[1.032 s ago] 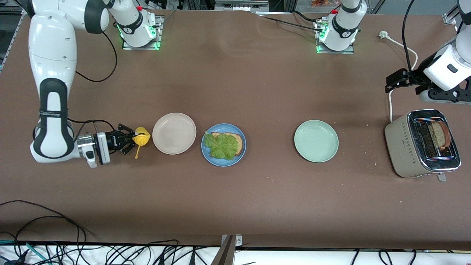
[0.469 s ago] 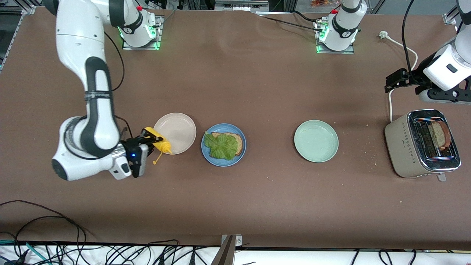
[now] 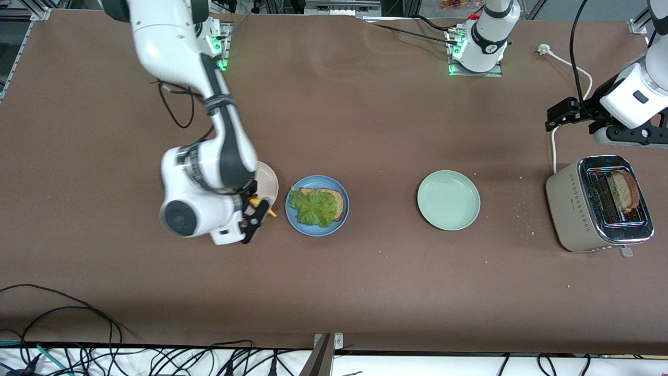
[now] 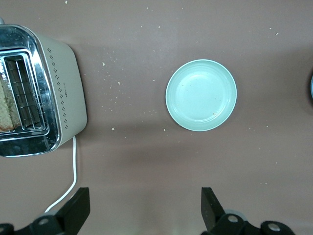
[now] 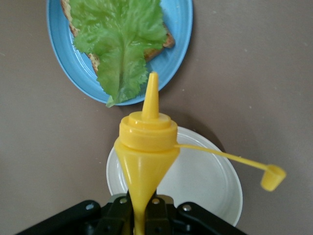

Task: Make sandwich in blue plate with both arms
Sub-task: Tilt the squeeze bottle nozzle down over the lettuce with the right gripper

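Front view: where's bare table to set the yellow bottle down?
Bare table lies between the blue plate and the pale green plate, and nearer the front camera than all the plates. It is crowded where the beige plate sits beside the blue one, under the right gripper.

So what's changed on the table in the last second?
The right end effector, shut on the yellow squeeze bottle, carried it across the beige plate toward the blue plate. The sandwich, green plate, toaster and waiting left end effector stayed put.

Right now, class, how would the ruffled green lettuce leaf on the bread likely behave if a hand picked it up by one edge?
The ruffled green lettuce leaf looks thin and crinkled, so it would probably flop. It lies loose on the brown bread slice, so it likely lifts away easily and feels light.
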Available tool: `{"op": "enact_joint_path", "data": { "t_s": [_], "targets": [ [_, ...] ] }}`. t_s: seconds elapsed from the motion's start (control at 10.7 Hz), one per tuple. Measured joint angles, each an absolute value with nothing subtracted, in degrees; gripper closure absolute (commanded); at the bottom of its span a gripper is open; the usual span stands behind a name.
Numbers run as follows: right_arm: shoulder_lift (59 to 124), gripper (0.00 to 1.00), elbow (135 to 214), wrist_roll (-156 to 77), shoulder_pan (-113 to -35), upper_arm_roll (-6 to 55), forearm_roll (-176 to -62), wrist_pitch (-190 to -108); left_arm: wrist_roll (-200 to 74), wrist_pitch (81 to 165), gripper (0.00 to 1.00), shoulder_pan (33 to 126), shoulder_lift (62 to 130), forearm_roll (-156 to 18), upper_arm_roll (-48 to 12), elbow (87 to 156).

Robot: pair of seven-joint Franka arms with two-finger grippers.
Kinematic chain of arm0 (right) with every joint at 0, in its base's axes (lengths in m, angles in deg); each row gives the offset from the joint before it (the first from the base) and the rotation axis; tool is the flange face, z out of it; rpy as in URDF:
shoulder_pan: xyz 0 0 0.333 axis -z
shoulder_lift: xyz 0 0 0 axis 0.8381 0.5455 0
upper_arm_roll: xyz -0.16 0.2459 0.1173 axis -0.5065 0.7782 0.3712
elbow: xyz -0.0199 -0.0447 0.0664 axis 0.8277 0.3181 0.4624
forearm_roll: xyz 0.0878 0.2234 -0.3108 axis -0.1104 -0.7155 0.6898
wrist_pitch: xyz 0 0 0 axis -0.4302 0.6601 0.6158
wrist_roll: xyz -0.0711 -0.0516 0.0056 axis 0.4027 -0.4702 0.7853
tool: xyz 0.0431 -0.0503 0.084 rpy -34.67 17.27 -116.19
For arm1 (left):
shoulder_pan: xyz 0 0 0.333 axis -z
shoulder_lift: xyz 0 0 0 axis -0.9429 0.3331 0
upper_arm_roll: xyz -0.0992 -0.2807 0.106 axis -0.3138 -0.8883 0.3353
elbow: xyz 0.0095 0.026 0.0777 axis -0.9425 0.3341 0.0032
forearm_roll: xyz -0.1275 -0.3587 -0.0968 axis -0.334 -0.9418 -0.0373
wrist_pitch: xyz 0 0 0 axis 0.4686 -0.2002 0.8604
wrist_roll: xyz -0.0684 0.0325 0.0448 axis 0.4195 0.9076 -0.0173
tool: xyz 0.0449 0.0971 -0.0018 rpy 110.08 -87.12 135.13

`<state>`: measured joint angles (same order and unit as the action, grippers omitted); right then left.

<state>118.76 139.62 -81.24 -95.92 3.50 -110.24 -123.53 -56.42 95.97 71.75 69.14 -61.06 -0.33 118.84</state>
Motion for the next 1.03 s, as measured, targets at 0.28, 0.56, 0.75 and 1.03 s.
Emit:
{"op": "enact_joint_path", "data": {
  "t_s": [0.28, 0.56, 0.75, 1.03],
  "targets": [
    [119.19, 0.93, 139.6, -78.15, -103.2, 3.55, -97.53, -127.01, -56.42, 95.97, 0.0, 71.75, 69.14, -61.06, -0.32, 118.84],
    [119.68, 0.93, 139.61, -78.2, -106.24, 3.68, -89.66, -127.15, -56.42, 95.97, 0.0, 71.75, 69.14, -61.06, -0.33, 118.81],
    [119.69, 0.93, 139.61, -78.22, -108.13, 3.7, -85.74, -127.14, -56.42, 95.97, 0.0, 71.81, 69.14, -61.06, -0.53, 118.77],
    [119.7, 0.93, 139.6, -80.36, -111.17, 3.85, -77.09, -127.12, -56.42, 95.97, 0.0, 71.98, 69.14, -61.06, -0.94, 118.19]
  ]
}}
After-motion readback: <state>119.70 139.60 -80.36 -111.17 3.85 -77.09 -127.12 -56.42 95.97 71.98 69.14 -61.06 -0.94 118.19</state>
